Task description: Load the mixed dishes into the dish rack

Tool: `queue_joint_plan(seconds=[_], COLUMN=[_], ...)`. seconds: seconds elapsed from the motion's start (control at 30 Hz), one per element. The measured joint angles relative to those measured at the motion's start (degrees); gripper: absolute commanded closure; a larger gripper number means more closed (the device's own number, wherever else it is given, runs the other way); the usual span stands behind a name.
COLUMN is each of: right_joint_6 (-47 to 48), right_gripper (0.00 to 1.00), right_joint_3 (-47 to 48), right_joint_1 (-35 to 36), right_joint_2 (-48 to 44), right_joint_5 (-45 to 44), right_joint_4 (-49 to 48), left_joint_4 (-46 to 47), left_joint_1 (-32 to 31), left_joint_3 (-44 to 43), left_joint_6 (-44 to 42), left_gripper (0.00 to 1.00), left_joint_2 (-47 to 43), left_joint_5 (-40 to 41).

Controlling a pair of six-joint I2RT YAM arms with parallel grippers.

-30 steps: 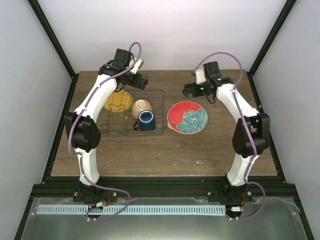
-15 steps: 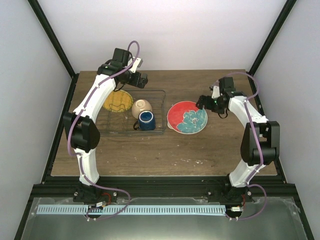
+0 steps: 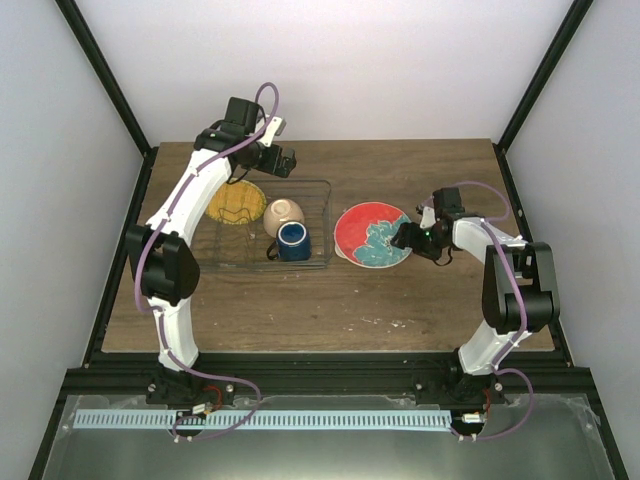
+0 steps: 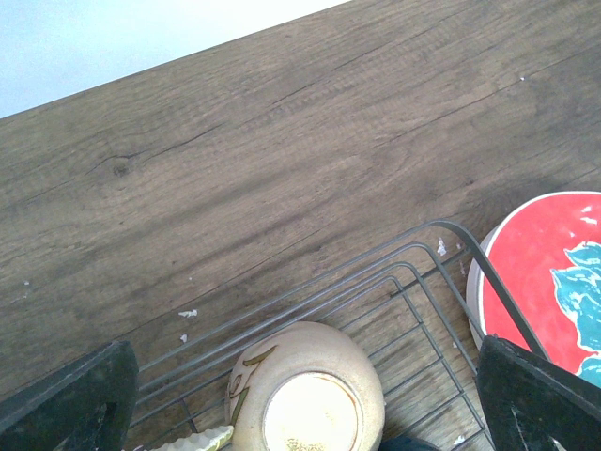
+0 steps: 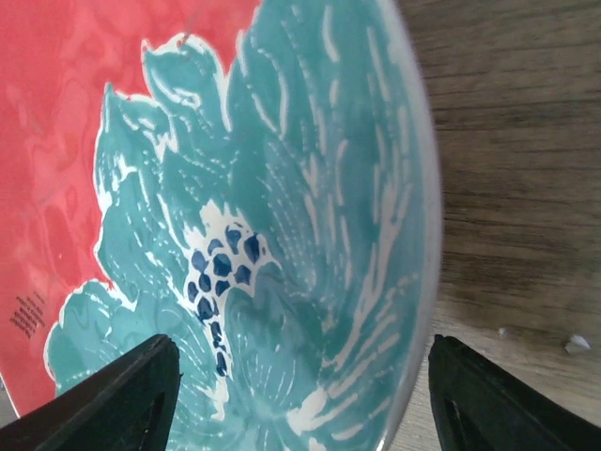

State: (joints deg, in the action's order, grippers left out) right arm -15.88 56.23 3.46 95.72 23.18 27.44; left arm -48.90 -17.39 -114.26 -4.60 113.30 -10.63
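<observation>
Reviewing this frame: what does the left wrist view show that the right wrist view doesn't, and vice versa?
Only the left wrist view: the small cream bowl inside a corner of the dish rack, and a strip of pale wall beyond the table edge.

Only the right wrist view: a close-up of the red plate with teal flower, showing the flower's dark blue dotted centre and the plate's rim between the fingers of the open right gripper.

Both: that same plate and the wooden table.

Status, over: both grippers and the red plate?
Left gripper jaws open, over dish rack, far edge. Right gripper jaws open astride red plate rim. Plate outside rack, nothing between them.
</observation>
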Motion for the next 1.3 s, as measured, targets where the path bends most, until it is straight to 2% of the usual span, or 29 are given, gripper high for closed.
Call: queue_joint_plan(seconds=[0.17, 0.47, 0.57, 0.7, 0.87, 0.9, 1.17, 1.3], right_joint_6=[-0.4, -2.0, -3.9, -3.4, -1.6, 0.4, 4.1, 4.1], right_gripper=[0.43, 0.82, 0.91, 0.94, 0.98, 0.99, 0.99, 0.99], right_joint_3=[-1.0, -3.1, -3.1, -1.9, 0.9, 3.9, 9.3, 9.3], right_joint_1=[0.0, -0.3, -0.9, -0.9, -0.8, -0.8, -3.1, -6.7], right_joint_2=[0.0, 0.5, 1.1, 1.1, 1.1, 1.1, 0.9, 0.7], right_joint_5=[2.0, 3.7, 5.8, 6.9, 5.9, 4.2, 2.8, 8.5], right_joint_4=[-2.4, -5.9, -7.6, -8.1, -3.9, -0.7, 4.9, 3.9], left_joint_4=[0.0, 0.2, 0.2, 0.3, 0.3, 0.3, 0.4, 0.6], left_joint_1=[0.0, 0.0, 0.0, 0.0, 0.0, 0.0, 0.0, 0.0], left_joint_3=[0.1, 0.7, 0.8, 0.8, 0.8, 0.8, 0.8, 0.8], left_joint_6=[0.1, 0.1, 0.1, 0.1, 0.1, 0.1, 0.1, 0.5], left_gripper=[0.0, 0.0, 0.0, 0.0, 0.0, 0.0, 0.0, 0.0], left_joint_2=[0.0, 0.0, 0.0, 0.0, 0.0, 0.0, 0.0, 0.1], left_joint_5=[-0.1, -0.2, -0.2, -0.2, -0.4, -2.0, -10.0, -13.7])
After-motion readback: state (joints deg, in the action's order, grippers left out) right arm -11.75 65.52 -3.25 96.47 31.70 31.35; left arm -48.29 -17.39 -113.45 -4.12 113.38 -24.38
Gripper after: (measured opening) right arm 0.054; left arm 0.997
